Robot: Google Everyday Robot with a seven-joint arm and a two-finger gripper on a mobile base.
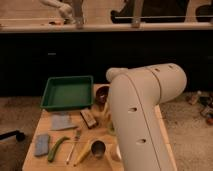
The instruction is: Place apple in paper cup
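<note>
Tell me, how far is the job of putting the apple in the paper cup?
Done: nothing visible; the apple is not in sight. Under way: the white arm reaches down over the table and hides the hand, so no grasp can be confirmed. A pale round shape at the arm's edge may be the paper cup. Left: apparently the whole pick and the drop into the cup.

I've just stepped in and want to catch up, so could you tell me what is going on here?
A robot's white arm reaches over a wooden table and fills the right of the view. Its gripper is out of sight, hidden behind the arm, so whether it holds anything cannot be told. The job is to put an apple in a paper cup, but neither can be made out; the arm probably covers them. To the left sit a green tray, a dark bowl and a metal cup, none being handled.
</note>
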